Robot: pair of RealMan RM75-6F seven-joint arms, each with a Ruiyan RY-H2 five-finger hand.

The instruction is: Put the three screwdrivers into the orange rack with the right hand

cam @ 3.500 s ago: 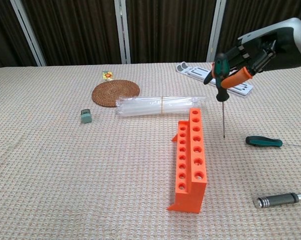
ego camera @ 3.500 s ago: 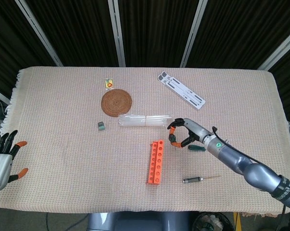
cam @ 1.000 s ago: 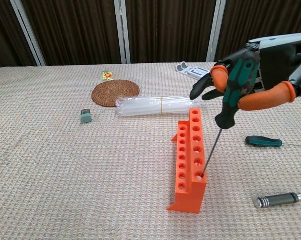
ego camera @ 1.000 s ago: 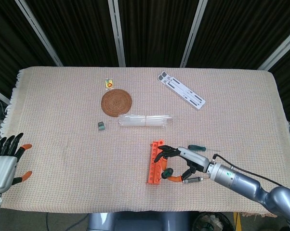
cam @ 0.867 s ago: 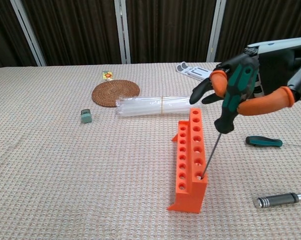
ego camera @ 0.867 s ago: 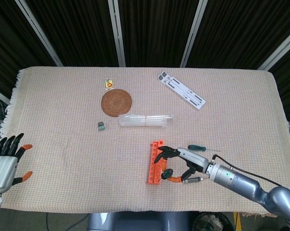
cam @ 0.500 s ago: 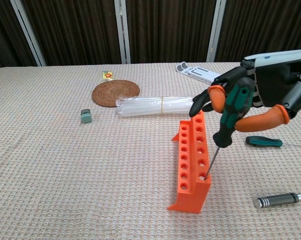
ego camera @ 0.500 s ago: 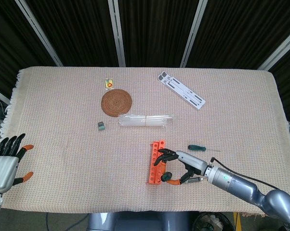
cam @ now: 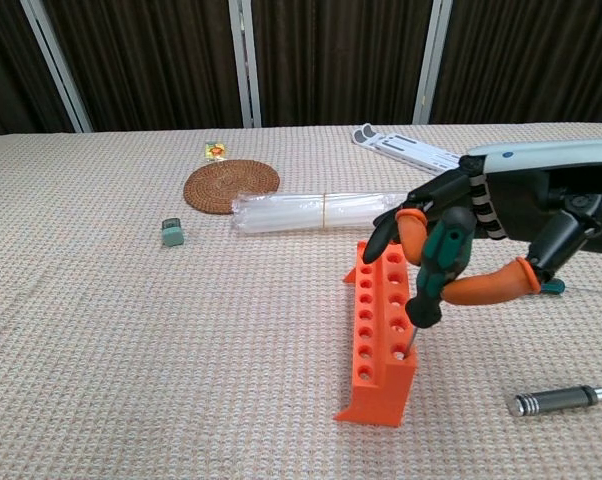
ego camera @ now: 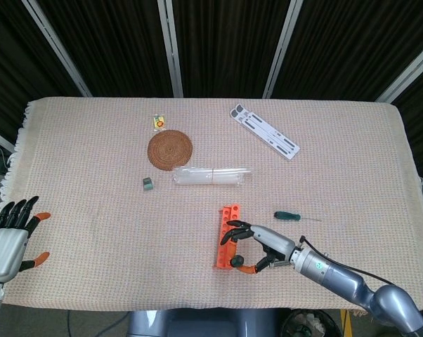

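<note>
While the right hand (cam: 459,255) pinches the green-handled screwdriver (cam: 433,270) between its orange-tipped fingers (cam: 411,230) and thumb, the shaft is nearly all sunk into the nearest hole of the orange rack (cam: 383,330), in its right-hand row. I judge this to be the seating of the first screwdriver, almost finished. The handle leans slightly to the right, so the next move calls for easing it down until it bottoms out, then letting the fingers spread and lifting clear without dragging the light rack, which sits near the front of the tabletop (ego camera: 92,175) and could tip or slide.

Three screwdrivers can be counted: the one in the rack, a second with a green handle (ego camera: 287,216) lying on the cloth well to the right of the rack, and a third with a dark metal handle (cam: 554,400), seen in the chest view lying near the front edge, right of the rack. Two are thus left to place. There is one rack, with two rows of holes.

The left hand (ego camera: 11,239) hangs at the near left corner, holding nothing, fingers apart.

Elsewhere there is one round woven coaster (ego camera: 170,149), one bundle of clear tubes (ego camera: 211,175), one small green block (ego camera: 148,182), one small yellow packet (ego camera: 158,121) and one white slotted strip (ego camera: 264,131)
</note>
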